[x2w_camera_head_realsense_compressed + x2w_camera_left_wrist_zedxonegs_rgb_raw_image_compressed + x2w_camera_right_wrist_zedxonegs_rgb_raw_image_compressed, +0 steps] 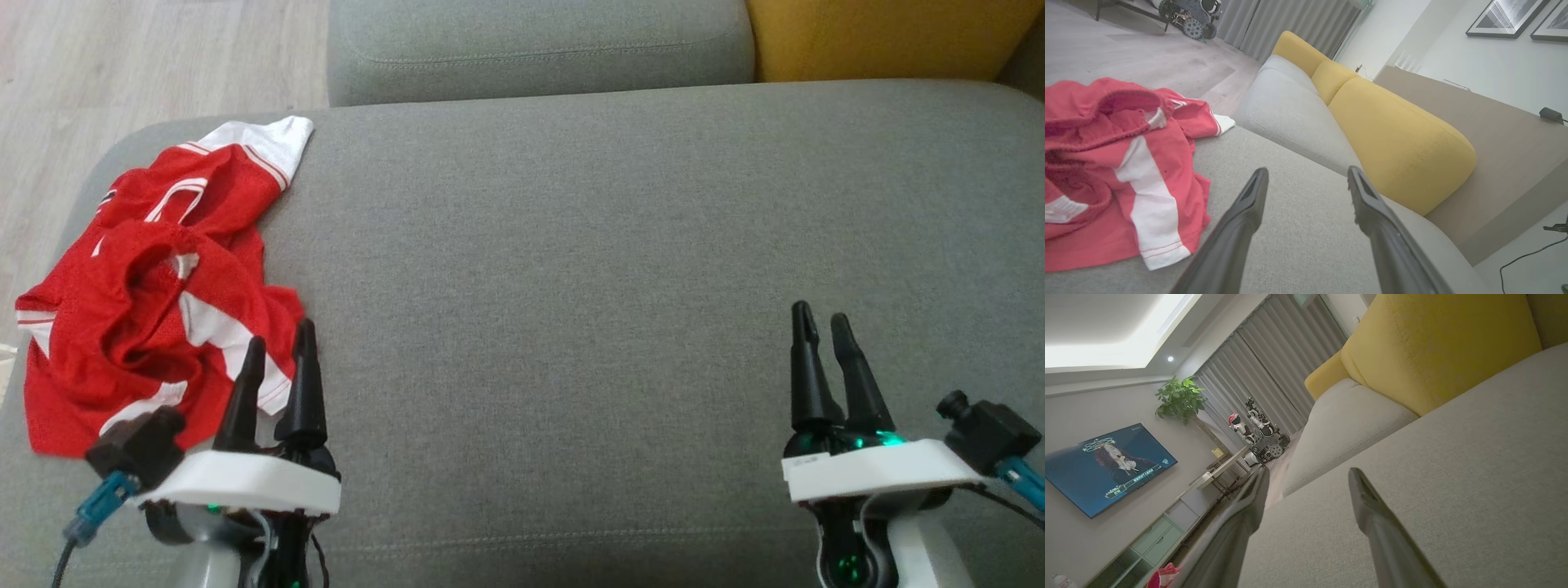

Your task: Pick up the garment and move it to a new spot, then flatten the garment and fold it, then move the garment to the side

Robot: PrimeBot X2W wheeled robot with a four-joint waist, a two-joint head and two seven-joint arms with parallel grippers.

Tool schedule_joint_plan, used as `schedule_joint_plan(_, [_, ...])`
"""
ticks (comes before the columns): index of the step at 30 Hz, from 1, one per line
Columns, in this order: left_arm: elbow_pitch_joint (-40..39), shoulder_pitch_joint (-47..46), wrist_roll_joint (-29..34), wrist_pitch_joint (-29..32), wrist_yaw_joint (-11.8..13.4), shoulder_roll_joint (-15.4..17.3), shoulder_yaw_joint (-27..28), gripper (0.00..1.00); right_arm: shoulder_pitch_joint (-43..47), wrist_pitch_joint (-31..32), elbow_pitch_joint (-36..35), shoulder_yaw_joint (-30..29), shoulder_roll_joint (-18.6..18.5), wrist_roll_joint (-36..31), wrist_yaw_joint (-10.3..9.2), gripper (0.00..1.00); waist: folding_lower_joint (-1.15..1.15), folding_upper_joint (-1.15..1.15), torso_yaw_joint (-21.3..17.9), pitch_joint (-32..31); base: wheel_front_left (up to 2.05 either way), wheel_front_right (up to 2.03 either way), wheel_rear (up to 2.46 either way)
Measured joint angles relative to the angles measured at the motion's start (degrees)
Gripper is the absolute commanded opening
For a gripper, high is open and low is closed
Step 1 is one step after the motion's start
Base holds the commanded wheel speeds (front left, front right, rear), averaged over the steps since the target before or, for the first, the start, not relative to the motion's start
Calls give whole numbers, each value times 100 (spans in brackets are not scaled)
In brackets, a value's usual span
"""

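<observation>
Garment [155,286] is a red mesh sports piece with white stripes. It's crumpled in a heap at the far left end of the grey sofa seat [571,245], right up by the rounded corner. One white end sticks out toward the back of the seat, and the near edge of the heap shows a white hem with red stitching. None of it is flat or folded, it's just bunched up with a ribbed opening gaping upward.

Left gripper [281,333] sits low over the seat just beside the heap's right edge. Its fingers are spread wide with nothing gripped between them, so it isn't holding anything. In the left wrist view the cloth lies off to the left of the left-hand finger, close, but I can't make out any contact. In the head view the fingertips overlap the cloth's edge.

Right gripper [820,314] is way over on the right side of the seat, well apart from the garment. Its fingers are also released and empty, pointing along the bare cushion.

Behind the seat there's a second grey cushion [539,49] and a yellow back cushion [882,37]. Pale wood floor [122,57] shows past the left end of the sofa. The right wrist view also catches a wall TV [1106,469] that's switched on, a leafy plant [1180,396], grey curtains [1274,375] and another wheeled robot [1257,428] parked by them. There's a bit of red at the bottom edge there too, too small to say what it is.
</observation>
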Motion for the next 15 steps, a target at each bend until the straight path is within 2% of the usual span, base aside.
schedule_joint_plan(15, [-198, 3, 953, -258, 77, 8, -100, 100, -2, -252, -168, 162, -2, -1079, 0, 100, 0, 0, -9, 8, 0, 0, 0])
